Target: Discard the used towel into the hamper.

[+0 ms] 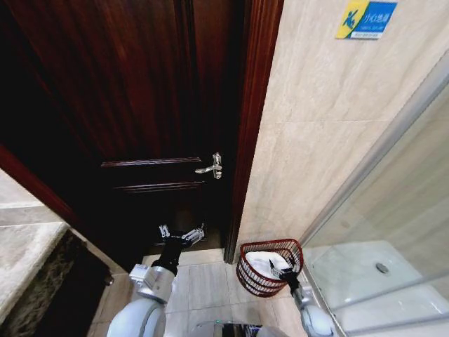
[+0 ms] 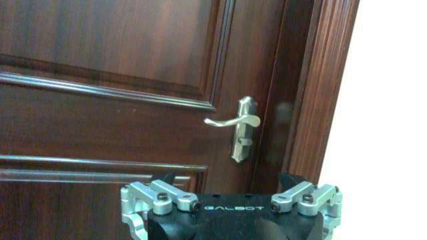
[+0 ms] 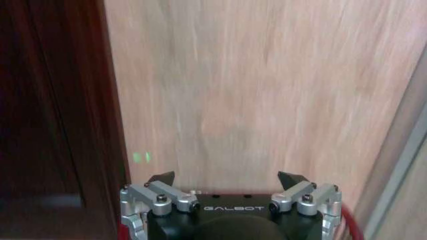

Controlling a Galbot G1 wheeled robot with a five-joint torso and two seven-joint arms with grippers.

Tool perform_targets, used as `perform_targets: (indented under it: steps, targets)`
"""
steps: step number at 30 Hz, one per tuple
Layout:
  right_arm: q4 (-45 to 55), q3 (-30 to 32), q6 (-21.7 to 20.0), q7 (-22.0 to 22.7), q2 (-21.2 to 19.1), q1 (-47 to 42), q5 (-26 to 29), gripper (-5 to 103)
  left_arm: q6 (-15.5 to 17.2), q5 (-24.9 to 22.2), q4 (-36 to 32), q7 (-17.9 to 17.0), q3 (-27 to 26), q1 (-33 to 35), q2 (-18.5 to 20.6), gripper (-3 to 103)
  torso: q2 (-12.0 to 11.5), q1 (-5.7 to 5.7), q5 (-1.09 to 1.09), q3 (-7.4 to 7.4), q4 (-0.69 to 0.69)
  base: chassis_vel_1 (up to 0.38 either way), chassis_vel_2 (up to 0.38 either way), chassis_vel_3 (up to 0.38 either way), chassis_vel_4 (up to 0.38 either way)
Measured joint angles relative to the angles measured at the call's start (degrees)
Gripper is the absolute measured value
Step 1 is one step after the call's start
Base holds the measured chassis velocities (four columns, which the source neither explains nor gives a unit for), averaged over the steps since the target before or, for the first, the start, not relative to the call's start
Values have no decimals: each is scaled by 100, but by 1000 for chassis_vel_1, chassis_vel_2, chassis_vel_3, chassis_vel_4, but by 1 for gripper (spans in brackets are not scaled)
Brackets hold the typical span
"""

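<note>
The hamper [image 1: 247,279], a round dark red wire basket, stands on the floor tiles against the beige wall, right of the door frame. The white towel [image 1: 257,261] lies inside it. My right gripper [image 1: 283,269] hangs over the hamper's right side; in the right wrist view this gripper [image 3: 227,178] is open and empty, facing the wall, with a piece of the hamper's red rim [image 3: 351,222] below it. My left gripper [image 1: 181,234] is open and empty in front of the dark door, and the left wrist view shows it [image 2: 228,178] below the door handle.
A dark wooden door [image 1: 140,105] with a silver lever handle [image 1: 210,166] is straight ahead. A glass shower partition [image 1: 393,210] stands to the right of the hamper. A stone counter edge [image 1: 28,260] lies at the left. Beige floor tiles [image 1: 207,284] run between them.
</note>
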Motion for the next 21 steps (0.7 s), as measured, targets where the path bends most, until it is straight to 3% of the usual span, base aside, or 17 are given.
perform_targets:
  steps: [3,9,16,21]
  targets:
    - [732,81,518,331,191,-434,-280,100,0,0,0,0,0,-1,0,100,0,0,2,0,2,0,0,0,0]
    - [1891,77,631,553,321,-1148,-311,100,0,0,0,0,0,0,0,100,0,0,1,0,-2,0,0,0,0]
    - [3386,33,508,787,475,-1632,-256,100,0,0,0,0,0,0,-1,100,0,0,-1,0,0,0,0,0,0]
    - [4685,-62,22,869,619,-1924,-85,100,0,0,0,0,0,0,0,100,0,1,1,1,0,0,0,0,0]
